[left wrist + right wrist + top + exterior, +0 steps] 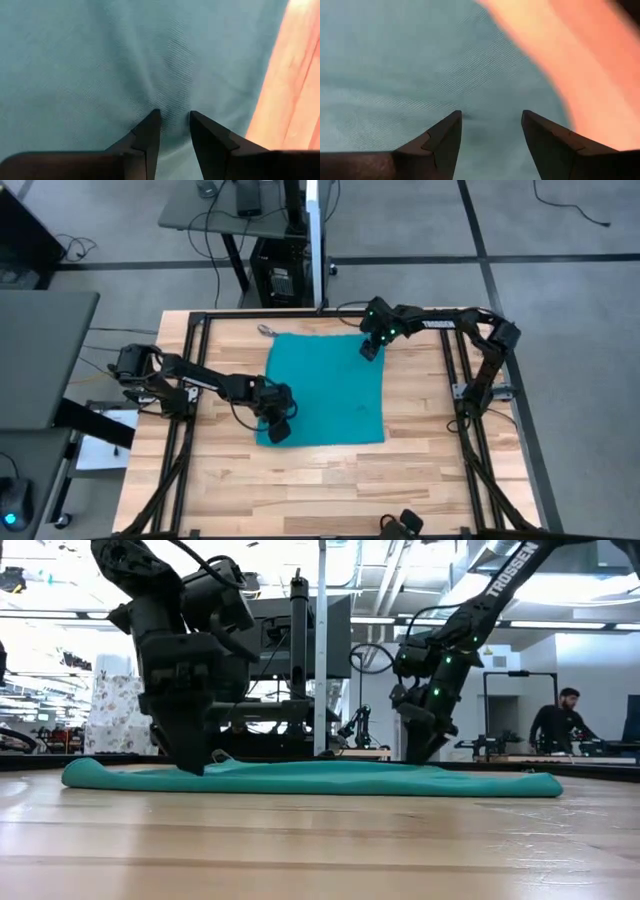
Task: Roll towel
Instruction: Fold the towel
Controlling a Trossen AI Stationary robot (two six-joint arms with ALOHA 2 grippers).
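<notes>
The teal towel (328,388) lies spread flat on the wooden table (420,470); in the low view the towel (330,778) is a low strip. My left gripper (279,426) is down at the towel's near left corner, its fingers a narrow gap apart with cloth showing between them (174,120). My right gripper (372,346) stands at the far right corner, fingers wider apart (491,120), tips at the cloth close to the towel's edge. My left gripper has both fingertips (152,122) set on the towel's upper face near its near left corner (175,100), coming steeply from above. Creases run together into the gap between the fingers. The towel stays flat on the table. My right gripper rests its spread fingertips (451,125) on the towel near the far right corner (490,107), slanting down from above. A faint crease shows between them. The cloth lies flat, nothing lifted.
Black frame rails (188,380) run along the table's left and right sides (452,380). A small metal piece (266,330) lies by the towel's far left corner. Bare wood lies near of the towel. A person (560,725) is in the room behind.
</notes>
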